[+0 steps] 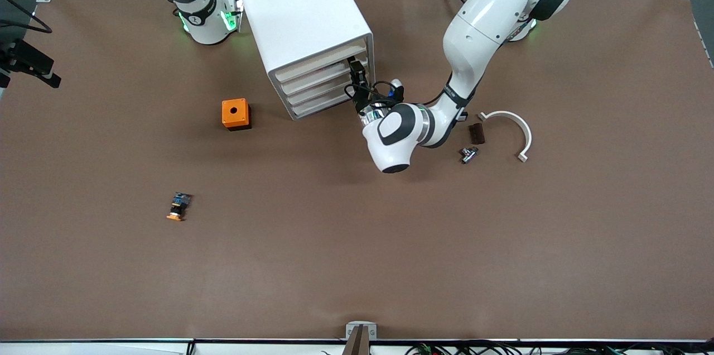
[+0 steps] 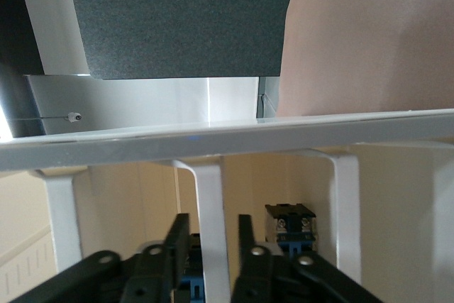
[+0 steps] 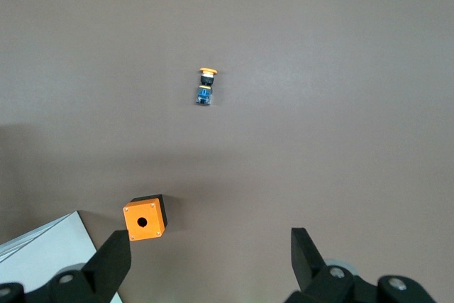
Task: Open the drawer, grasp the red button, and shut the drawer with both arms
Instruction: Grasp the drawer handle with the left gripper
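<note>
Nearest the front camera, toward the right arm's end of the table, an orange-capped button point(image 1: 177, 207) is seen lying on its side; this is not the task's thing. Farther from the camera an orange cube box point(image 1: 235, 114) stands beside the white drawer cabinet point(image 1: 304, 20). Toward the left arm's end, a small metal part point(image 1: 468, 154), a dark block point(image 1: 476, 133) and a white curved piece point(image 1: 525, 126) are laid near one another. The left gripper point(image 1: 357, 80) is held at the drawer fronts point(image 1: 323, 87), and in its wrist view its fingers point(image 2: 177, 240) are set to either side of a drawer's white front edge point(image 2: 213, 232), close to it, though it cannot be told whether the edge is actually clamped. The drawers appear shut, so the opening step is judged to be in hand; a firm grip and a straight pull outward are called for next. The red-capped button is not seen anywhere and is presumably inside a drawer. The right gripper point(image 3: 213, 267) is held spread wide and empty, high over the table toward the right arm's end, waiting.
</note>
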You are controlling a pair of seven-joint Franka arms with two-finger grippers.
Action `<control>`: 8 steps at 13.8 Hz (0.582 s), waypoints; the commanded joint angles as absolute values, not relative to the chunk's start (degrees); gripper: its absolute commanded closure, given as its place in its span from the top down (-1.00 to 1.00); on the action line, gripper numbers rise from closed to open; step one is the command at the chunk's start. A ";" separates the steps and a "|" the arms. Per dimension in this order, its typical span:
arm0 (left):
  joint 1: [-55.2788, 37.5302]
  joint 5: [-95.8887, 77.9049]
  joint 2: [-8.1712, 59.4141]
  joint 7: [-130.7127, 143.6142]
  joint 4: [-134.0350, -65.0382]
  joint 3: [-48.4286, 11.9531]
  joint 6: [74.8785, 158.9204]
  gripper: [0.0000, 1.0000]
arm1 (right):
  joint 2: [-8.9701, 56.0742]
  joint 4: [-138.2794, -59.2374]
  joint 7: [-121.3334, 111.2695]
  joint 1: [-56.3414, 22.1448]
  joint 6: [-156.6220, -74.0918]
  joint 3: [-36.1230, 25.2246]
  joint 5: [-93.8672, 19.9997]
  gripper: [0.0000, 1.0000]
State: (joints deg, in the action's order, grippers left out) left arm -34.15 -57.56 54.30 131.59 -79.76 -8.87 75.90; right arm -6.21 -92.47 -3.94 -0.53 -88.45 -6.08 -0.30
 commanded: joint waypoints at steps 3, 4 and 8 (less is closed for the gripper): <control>-34.89 -57.75 55.02 132.45 -79.28 -8.88 75.23 -0.59 | -1.42 -90.79 -3.52 0.79 -88.85 -5.62 -0.09 1.00; -34.98 -57.83 55.02 132.45 -79.28 -8.88 75.23 -0.62 | -0.28 -90.53 -3.78 0.53 -89.03 -5.62 0.00 1.00; -34.54 -57.83 55.37 132.36 -79.19 -8.35 75.23 -0.72 | 7.11 -90.53 -4.04 0.09 -90.79 -5.62 1.92 1.00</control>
